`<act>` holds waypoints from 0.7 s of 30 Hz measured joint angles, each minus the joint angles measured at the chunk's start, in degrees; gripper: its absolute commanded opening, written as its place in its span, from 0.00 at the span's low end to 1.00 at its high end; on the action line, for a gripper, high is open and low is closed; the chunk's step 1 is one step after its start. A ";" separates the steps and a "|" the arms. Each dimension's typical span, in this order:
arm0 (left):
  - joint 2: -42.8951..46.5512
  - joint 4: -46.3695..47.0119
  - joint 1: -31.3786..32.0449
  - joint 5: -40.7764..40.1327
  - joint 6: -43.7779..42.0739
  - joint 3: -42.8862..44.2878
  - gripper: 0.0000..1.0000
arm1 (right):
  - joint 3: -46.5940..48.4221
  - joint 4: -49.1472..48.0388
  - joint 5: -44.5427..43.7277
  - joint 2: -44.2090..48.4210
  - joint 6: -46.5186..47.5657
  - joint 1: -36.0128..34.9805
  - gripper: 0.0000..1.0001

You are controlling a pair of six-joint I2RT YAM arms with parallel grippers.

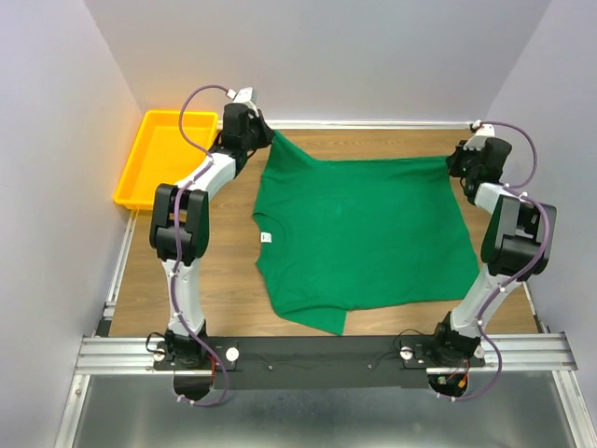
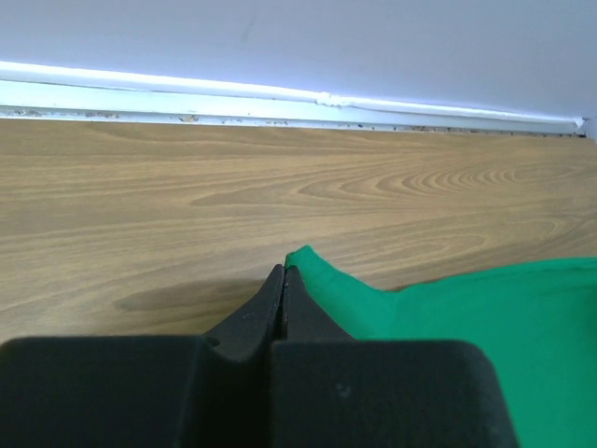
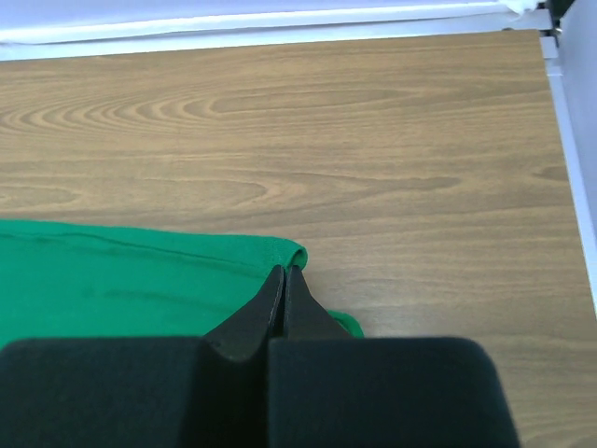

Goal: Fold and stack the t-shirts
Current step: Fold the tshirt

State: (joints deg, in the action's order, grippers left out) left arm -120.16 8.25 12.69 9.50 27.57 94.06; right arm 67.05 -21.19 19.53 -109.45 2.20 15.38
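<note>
One emerald-green t-shirt [image 1: 364, 233] lies spread on the wooden table, its small white neck label [image 1: 265, 237] at the left edge. My left gripper [image 1: 265, 140] is at the shirt's far left corner. In the left wrist view the gripper [image 2: 284, 271] has its jaws pressed together with the t-shirt [image 2: 485, 299] corner at the tips. My right gripper [image 1: 455, 161] is at the far right corner. In the right wrist view that gripper [image 3: 284, 271] is shut on the folded edge of the t-shirt [image 3: 112, 280]. The far hem runs stretched between the two grippers.
A yellow tray [image 1: 131, 177] sits at the far left, beside the left arm. A white rail [image 2: 280, 103] along the back wall borders the table [image 1: 224, 280]. Side walls stand close on both sides.
</note>
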 measured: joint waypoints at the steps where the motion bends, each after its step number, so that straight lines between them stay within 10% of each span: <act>1: 0.13 -0.07 -0.17 0.31 -0.28 -0.31 0.00 | -0.02 0.20 0.00 0.22 -0.20 0.20 0.00; 21: 17.88 0.79 -0.35 10.34 -4.46 -18.14 0.00 | -5.64 3.98 3.93 7.91 -0.68 3.52 0.01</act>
State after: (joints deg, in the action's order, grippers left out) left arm -102.28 9.04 12.34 19.84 23.11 75.92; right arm 61.41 -17.21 23.46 -101.54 1.52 18.90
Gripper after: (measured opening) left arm 0.004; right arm 0.008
